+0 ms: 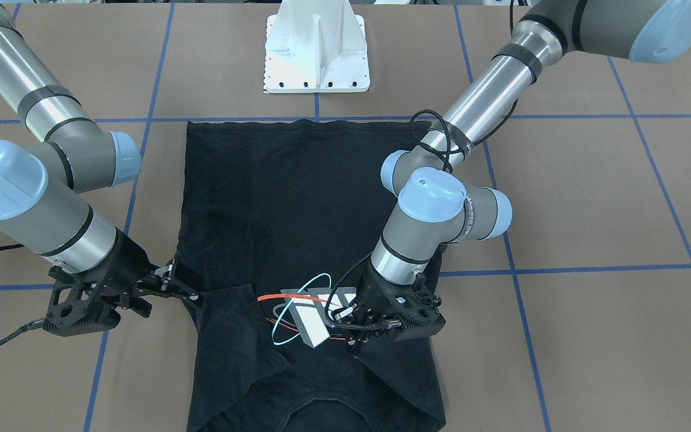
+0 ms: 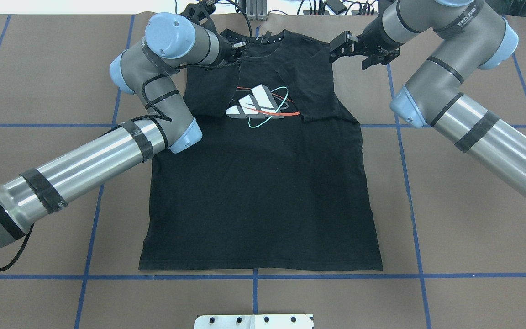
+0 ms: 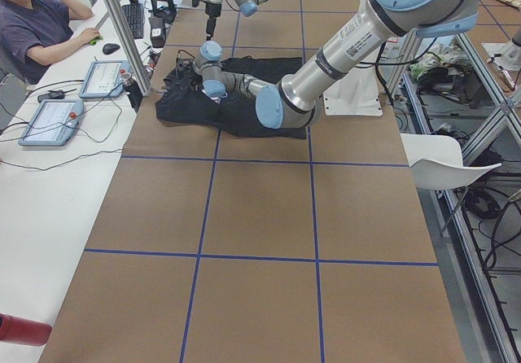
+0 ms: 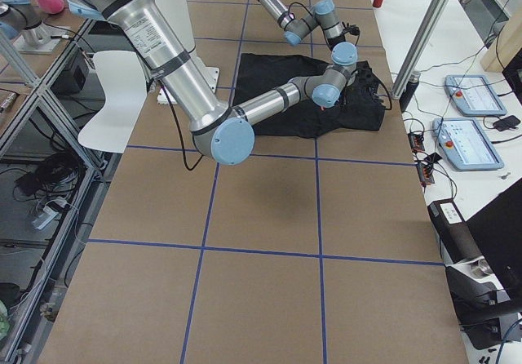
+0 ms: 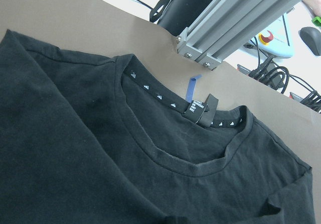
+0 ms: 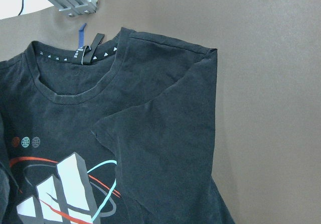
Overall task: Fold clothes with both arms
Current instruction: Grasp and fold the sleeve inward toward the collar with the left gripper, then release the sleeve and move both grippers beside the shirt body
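The black T-shirt (image 2: pixel 258 183) lies flat on the brown table with its logo (image 2: pixel 260 103) facing up and its collar (image 5: pixel 200 108) at the far edge. Both sleeves are folded inward, the left sleeve flap (image 2: pixel 208 89) and the right sleeve flap (image 6: pixel 165 133) lying over the chest beside the logo. My left gripper (image 2: pixel 239 45) hovers low over the collar end of the left flap; its jaws are shut. At the shirt's right shoulder corner, my right gripper (image 2: pixel 336 49) stands just off the cloth, open and holding nothing.
A white pedestal (image 1: pixel 317 48) stands beyond the shirt's hem. An aluminium frame (image 5: pixel 235 18) runs along the table edge behind the collar. A person (image 3: pixel 37 21) sits at a side desk with control tablets (image 3: pixel 49 119). Blue tape lines (image 2: pixel 254 275) grid the table.
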You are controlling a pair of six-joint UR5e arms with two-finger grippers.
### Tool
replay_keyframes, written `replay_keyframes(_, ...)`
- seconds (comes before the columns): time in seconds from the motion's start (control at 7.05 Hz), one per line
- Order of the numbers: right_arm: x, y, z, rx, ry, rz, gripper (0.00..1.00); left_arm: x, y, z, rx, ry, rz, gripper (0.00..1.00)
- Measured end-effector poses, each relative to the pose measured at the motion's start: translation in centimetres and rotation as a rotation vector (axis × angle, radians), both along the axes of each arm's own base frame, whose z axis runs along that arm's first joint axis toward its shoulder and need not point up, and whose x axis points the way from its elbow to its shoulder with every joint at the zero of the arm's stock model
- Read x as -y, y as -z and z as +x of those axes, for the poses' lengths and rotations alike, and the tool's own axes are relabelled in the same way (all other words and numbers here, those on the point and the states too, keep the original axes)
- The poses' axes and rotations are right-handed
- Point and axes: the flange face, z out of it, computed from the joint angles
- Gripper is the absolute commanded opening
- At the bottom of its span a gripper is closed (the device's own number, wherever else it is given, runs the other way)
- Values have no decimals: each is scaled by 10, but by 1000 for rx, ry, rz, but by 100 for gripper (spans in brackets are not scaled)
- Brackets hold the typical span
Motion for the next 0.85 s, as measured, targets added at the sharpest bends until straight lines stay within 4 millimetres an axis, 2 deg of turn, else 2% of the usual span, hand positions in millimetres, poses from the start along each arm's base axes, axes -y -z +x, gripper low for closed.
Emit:
replay_keyframes(0.14, 0, 0, 0, -1, -1, -2, 100, 0, 0, -1, -6, 1, 7, 99)
replay_keyframes(0.43, 0, 3, 1, 6, 1, -4, 100, -4, 12, -8, -39, 0, 38, 99)
replay_keyframes(0.57, -3, 6, 2, 20, 16, -8, 100, -13, 16, -17, -55, -11, 50, 99)
replay_keyframes(0.85, -22, 0, 11, 49, 34, -48, 100, -53, -8, -51, -64, -79, 30, 99)
